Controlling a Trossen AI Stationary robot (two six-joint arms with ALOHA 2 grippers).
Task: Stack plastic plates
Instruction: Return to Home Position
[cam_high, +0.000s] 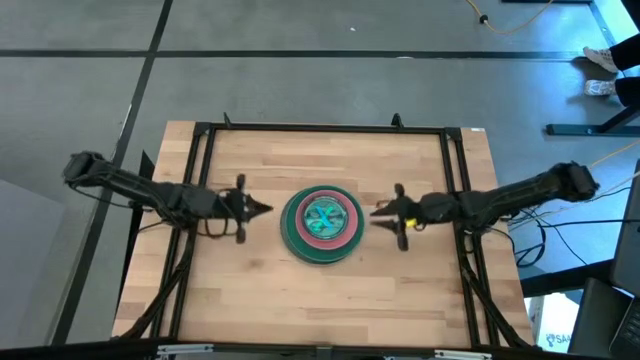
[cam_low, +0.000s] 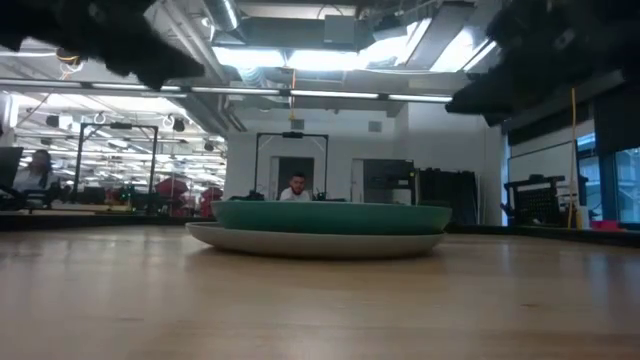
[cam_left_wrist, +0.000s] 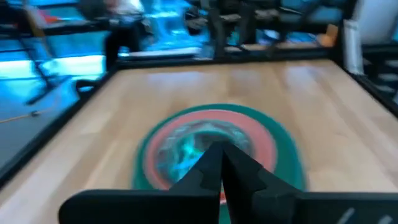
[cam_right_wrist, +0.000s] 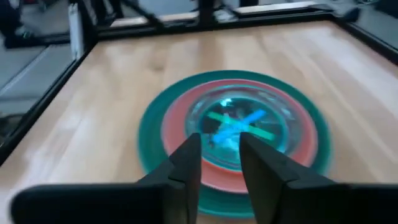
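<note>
plastic plates (cam_high: 321, 226) sat in one stack at the middle of the surface (cam_high: 250, 300), a dark green rim outermost, pink inside it and translucent teal on top (the low view also showed a pale plate under the green). the left gripper (cam_left_wrist: 217, 152) hung just beside the stack on its own side, fingers pressed together to a point and holding nothing. the right gripper (cam_right_wrist: 221, 146) faced it from the other side, near the rim but apart, fingers slightly spread and empty. the stacking looked done, so the risk lay in the retreat. if either arm dipped or swung forward as it pulled away, a fingertip could catch the rim and push the stack off centre. the small top plates looked light and smooth, so a knock might slide them askew.
</note>
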